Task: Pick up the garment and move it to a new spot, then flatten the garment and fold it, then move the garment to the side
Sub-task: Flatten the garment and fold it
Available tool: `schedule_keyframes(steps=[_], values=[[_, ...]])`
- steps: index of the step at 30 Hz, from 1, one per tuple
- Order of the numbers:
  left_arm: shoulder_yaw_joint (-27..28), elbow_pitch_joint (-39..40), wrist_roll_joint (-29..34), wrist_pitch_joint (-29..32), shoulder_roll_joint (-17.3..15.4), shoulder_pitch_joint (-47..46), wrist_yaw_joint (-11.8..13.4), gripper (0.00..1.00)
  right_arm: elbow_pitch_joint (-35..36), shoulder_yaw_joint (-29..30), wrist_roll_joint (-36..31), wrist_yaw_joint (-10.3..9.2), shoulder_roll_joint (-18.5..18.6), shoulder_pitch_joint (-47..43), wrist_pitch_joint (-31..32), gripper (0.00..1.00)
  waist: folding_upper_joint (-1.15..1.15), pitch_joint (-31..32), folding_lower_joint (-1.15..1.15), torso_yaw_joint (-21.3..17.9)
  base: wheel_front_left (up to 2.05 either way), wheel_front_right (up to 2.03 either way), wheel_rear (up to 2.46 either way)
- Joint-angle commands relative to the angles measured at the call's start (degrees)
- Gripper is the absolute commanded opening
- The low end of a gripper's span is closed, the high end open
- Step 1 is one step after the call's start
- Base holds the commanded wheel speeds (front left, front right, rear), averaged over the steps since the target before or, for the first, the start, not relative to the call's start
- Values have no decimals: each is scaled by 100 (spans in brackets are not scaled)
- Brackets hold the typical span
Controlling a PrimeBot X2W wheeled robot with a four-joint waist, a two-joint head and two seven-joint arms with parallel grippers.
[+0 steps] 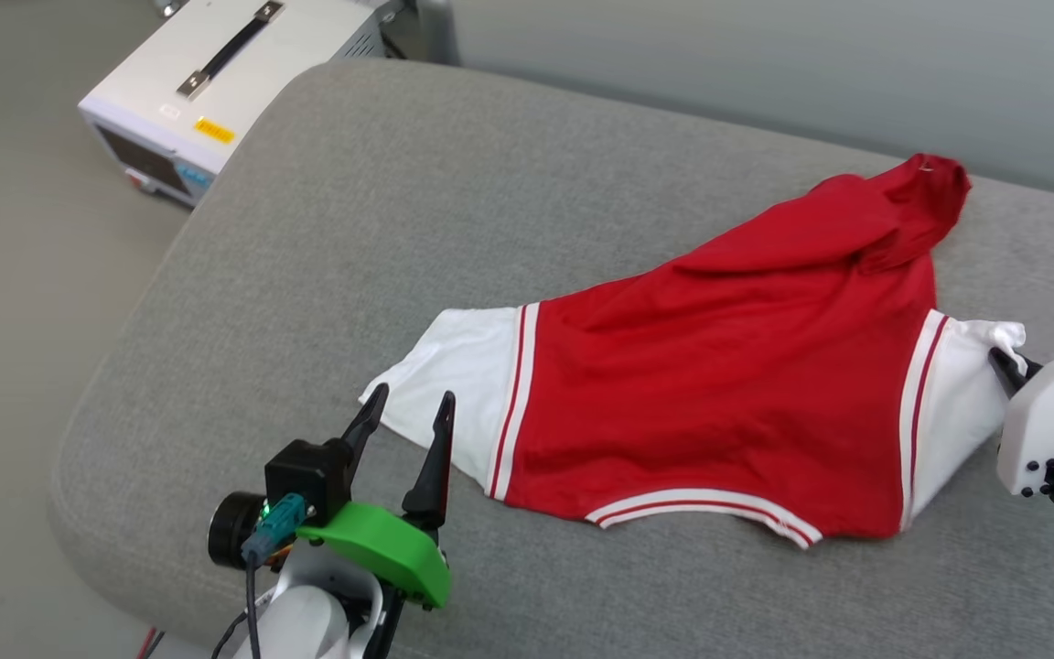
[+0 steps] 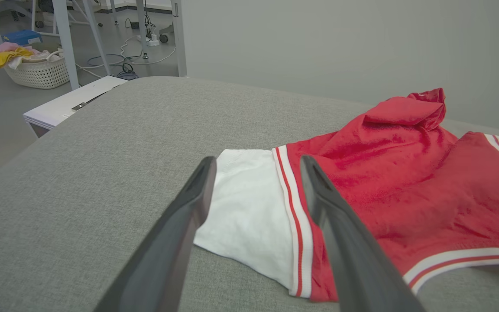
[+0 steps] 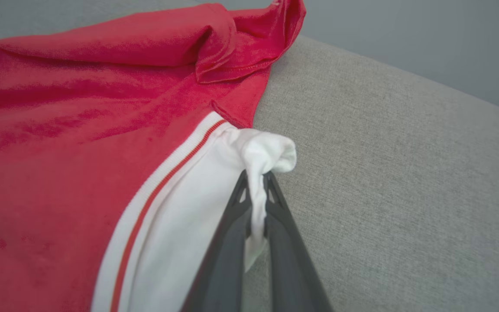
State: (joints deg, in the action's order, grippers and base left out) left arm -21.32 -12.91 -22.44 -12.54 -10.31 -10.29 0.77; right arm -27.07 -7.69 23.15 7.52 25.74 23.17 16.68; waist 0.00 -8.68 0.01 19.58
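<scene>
The garment is a red shirt with white sleeves and striped trim, spread across a grey cushioned surface, its far hem bunched. My right gripper is shut on the edge of the right white sleeve, the cloth pinched between its fingers. My left gripper is open just short of the left white sleeve; in the left wrist view that sleeve lies between and beyond the spread fingers. The garment shows plain red, with no lettering visible.
A white box-shaped device with a black handle stands on the floor past the cushion's far left corner. A grey wall runs behind the cushion. Far off, a white laundry basket with clothes sits among table legs.
</scene>
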Motion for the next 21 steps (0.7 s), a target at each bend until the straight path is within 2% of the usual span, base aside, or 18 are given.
schedule_keyframes(steps=[1,5,9,11,15,21], values=[[21,33,-36,7,-51,101,39,100,210,-7,-8,-3,82,-172,-169,0,0,376,-1,-367,0,0,0],[56,136,-75,31,-112,257,99,100,908,28,-129,-3,226,-594,-322,0,0,593,-1,-653,0,0,0],[45,218,-103,71,-150,391,132,100,1604,336,-237,-3,275,-1126,-105,0,0,736,-1,-888,0,0,0],[36,293,-115,97,-168,463,166,100,2165,686,-288,-3,213,-1622,312,0,0,755,-1,-1007,0,0,0],[7,374,-120,119,-180,476,177,100,2767,1228,-406,-3,-9,-2157,984,0,0,660,-1,-1071,0,0,0],[-53,393,-117,125,-169,340,138,100,3144,1735,-670,-3,-285,-2283,1719,0,0,369,-1,-967,0,0,0]])
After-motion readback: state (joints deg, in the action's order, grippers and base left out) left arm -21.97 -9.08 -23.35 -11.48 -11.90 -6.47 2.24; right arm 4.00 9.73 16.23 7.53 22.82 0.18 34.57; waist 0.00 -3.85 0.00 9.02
